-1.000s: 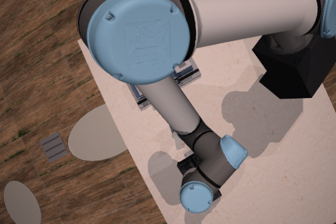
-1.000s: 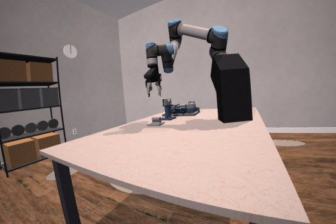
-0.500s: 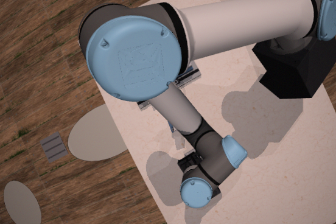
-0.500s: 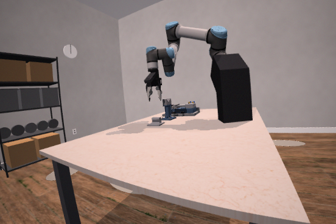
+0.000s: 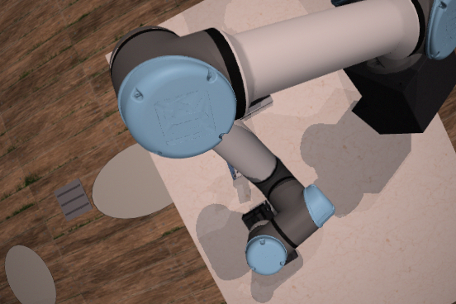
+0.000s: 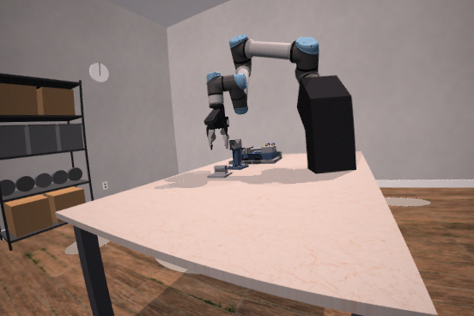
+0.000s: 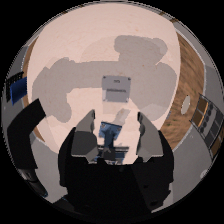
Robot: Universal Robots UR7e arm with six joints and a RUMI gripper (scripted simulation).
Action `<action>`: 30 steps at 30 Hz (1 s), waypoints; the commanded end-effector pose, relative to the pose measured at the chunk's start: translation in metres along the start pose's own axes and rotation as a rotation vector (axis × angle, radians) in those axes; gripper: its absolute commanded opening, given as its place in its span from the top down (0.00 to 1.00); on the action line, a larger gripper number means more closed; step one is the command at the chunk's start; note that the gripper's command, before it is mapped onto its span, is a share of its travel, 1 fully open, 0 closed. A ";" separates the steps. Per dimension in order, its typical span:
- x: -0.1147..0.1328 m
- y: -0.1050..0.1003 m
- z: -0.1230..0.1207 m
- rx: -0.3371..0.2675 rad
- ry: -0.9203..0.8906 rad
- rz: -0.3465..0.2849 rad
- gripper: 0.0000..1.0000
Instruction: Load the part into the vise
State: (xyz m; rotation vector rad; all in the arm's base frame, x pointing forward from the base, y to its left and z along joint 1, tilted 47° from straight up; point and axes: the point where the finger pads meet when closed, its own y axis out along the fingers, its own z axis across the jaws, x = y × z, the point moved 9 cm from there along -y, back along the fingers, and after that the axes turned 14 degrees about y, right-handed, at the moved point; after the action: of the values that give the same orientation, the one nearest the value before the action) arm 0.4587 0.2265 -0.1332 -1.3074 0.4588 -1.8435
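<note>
The part [image 6: 221, 168] is a small grey block lying on the infeed plate near the table's far left edge. In the wrist view the plate with the part [image 7: 116, 89] lies ahead of the fingers on the table. My gripper [image 6: 217, 140] hangs in the air above the plate and the V-block, pointing down. Its fingers stand apart with nothing between them. The blue V-block [image 6: 236, 151] stands just right of the plate and shows between the fingers in the wrist view [image 7: 110, 134]. The vise [image 6: 263, 154] sits behind it; its jaws are too small to tell apart.
The robot's black pedestal [image 6: 327, 124] stands on the table right of the vise. In the overhead view the arm's elbow [image 5: 178, 104] hides most of the vise. A shelf with boxes [image 6: 39, 154] stands beyond the table's left edge.
</note>
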 end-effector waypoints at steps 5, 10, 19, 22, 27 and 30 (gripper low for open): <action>0.000 0.023 0.000 0.002 0.000 0.001 0.49; 0.000 0.030 0.000 0.002 0.000 0.001 0.49; 0.000 0.052 0.000 0.002 0.000 0.001 0.49; 0.000 0.058 0.001 0.002 0.000 0.001 0.49; 0.000 0.064 0.001 0.002 0.000 0.001 0.49; 0.000 0.070 0.001 0.002 0.000 0.001 0.49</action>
State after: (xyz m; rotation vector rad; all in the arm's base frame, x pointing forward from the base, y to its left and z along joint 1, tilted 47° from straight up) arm 0.4849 0.1877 -0.1772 -1.3070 0.4587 -1.8431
